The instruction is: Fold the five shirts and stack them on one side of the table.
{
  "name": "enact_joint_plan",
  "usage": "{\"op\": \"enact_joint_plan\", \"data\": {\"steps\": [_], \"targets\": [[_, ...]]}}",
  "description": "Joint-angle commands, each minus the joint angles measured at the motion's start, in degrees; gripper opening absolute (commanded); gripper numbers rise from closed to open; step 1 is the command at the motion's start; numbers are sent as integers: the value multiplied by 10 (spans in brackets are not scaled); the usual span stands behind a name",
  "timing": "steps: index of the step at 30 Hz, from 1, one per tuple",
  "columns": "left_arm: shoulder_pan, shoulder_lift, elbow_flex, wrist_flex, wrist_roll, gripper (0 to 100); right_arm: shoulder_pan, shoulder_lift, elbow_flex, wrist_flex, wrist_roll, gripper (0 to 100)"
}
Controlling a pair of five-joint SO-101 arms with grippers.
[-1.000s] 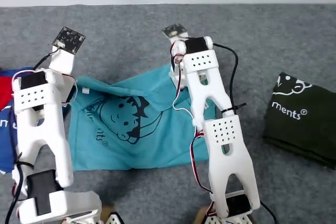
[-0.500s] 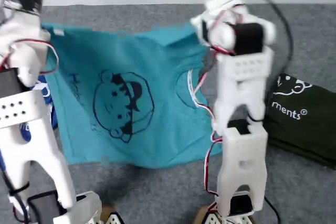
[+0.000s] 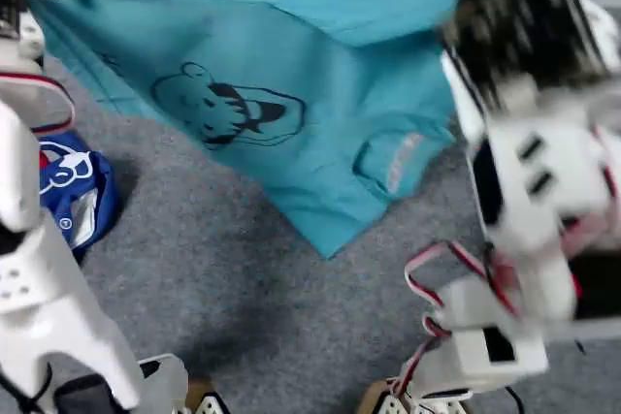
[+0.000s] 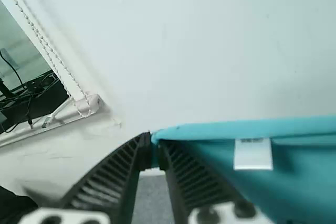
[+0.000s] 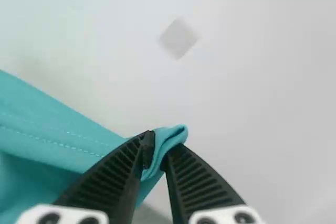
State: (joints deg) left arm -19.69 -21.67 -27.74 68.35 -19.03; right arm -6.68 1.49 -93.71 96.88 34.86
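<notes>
1. Grey table (image 3: 243, 317): the teal shirt (image 3: 320, 113), held lower a second ago, now hangs lifted over it.
2. The left gripper (image 4: 152, 142) and the right gripper (image 5: 157, 146) each pinch an upper corner.

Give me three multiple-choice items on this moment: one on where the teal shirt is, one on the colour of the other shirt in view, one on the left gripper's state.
1. Where is the teal shirt?
A. spread flat
B. held up between the left gripper and the right gripper
C. folded on a stack

2. What colour is the crumpled shirt on the table beside the left arm?
A. blue
B. yellow
C. black

3. What is the left gripper's state?
A. open and empty
B. shut on the teal shirt's edge
C. shut on nothing

Answers:
1 B: each wrist view shows jaws pinching a teal edge, and the high view shows the cloth hanging between the arms.
2 A: the blue shirt lies there.
3 B: its jaws close on the hem near the white label.
</notes>
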Motion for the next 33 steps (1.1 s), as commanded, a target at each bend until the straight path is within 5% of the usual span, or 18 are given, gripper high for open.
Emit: {"op": "enact_joint_plan", "data": {"steps": [1, 16, 25, 29, 33], "targets": [[3, -45, -17, 58, -53, 5, 37, -62, -22, -13, 17, 11], [2, -200, -14, 117, -119, 5, 114, -192, -21, -8, 101, 11], [3, -200, 217, 112, -211, 5, 113, -159, 137, 57, 98, 11], [4, -199, 399, 30, -251, 5, 95, -131, 289, 56, 81, 11], [4, -198, 593, -155, -277, 5, 65, -92, 438, 32, 49, 11]]}}
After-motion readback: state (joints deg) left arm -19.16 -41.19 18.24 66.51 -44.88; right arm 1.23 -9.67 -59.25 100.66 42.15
